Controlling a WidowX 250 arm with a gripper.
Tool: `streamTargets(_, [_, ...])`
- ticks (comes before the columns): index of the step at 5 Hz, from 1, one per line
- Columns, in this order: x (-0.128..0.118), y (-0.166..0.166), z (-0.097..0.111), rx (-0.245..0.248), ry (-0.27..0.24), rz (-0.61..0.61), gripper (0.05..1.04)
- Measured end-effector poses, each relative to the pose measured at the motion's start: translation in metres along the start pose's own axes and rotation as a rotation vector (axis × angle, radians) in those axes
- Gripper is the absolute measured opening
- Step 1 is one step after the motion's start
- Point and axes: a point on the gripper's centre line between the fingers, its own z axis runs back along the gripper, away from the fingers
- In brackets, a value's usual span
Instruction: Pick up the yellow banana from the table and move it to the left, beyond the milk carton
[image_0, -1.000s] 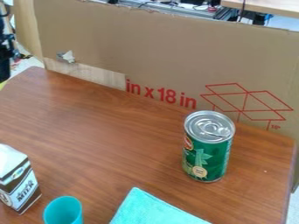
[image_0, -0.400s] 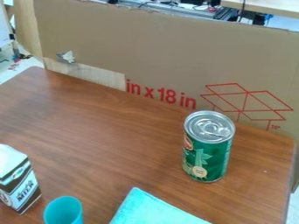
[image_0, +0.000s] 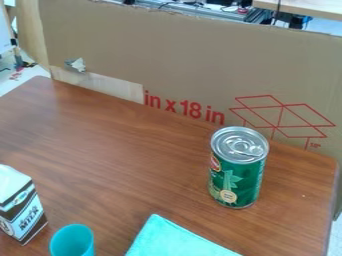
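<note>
A green can (image_0: 237, 175) with a silver pull-tab lid stands upright on the right part of the brown wooden table (image_0: 127, 150). At the left edge of the view is a white and dark carton (image_0: 21, 207), upright. Just right of it, at the bottom edge, stands a teal cup (image_0: 72, 241), its lower part cut off by the view. A turquoise cloth (image_0: 175, 240) lies flat at the bottom middle, in front of the can and apart from it.
A tall cardboard sheet (image_0: 180, 60) with red print stands along the table's back edge, close behind the can. The table's right edge runs down near the can. Behind the cardboard are cables and a light tabletop (image_0: 307, 7).
A dark piece of the arm at the upper left edge a second ago has moved out of view to the left. The can, carton, cup and cloth have stayed where they were.
</note>
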Motion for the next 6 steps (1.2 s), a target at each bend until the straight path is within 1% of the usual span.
streamTargets(1, [-0.003,0.003,-0.007,-0.034,0.037,0.040,0.575])
streamTargets(2, [-0.003,0.005,-0.008,-0.034,0.069,0.064,0.643])
streamTargets(3, [-0.005,0.007,-0.010,-0.016,0.089,0.061,0.942])
streamTargets(4, [-0.009,-0.006,0.016,-0.006,0.034,0.058,1.009])
streamTargets(5, [-0.015,-0.045,0.057,0.043,-0.042,-0.053,1.004])
streamTargets(6, [-0.033,-0.092,0.082,0.085,-0.094,-0.184,1.001])
